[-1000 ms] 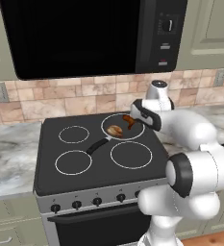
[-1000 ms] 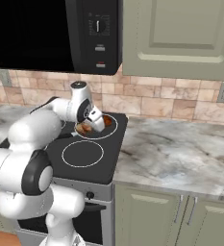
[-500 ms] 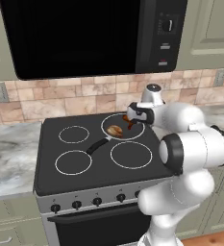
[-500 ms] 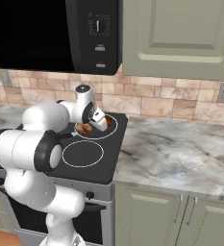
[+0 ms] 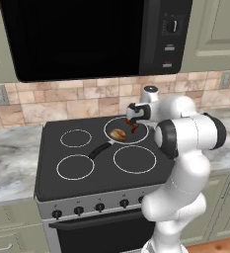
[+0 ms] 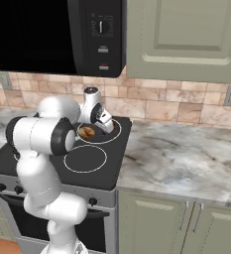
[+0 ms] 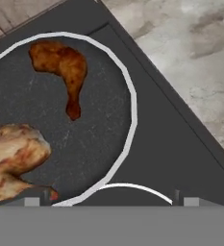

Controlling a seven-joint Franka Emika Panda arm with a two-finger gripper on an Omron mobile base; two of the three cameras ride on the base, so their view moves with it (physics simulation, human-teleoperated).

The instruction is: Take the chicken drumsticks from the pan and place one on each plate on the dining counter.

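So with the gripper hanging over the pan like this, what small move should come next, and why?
Probably a short descent toward the darker drumstick. Both drumsticks, that one and the pale drumstick, lie loose in the pan, and in the hand view nothing sits between the fingertips. The gripper hangs just above the pan's rim, so a grasp hasn't begun.

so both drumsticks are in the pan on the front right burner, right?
Not the front right burner: the pan sits on the back right one, as the left base view shows. Both drumsticks, the darker and the paler, are in it.
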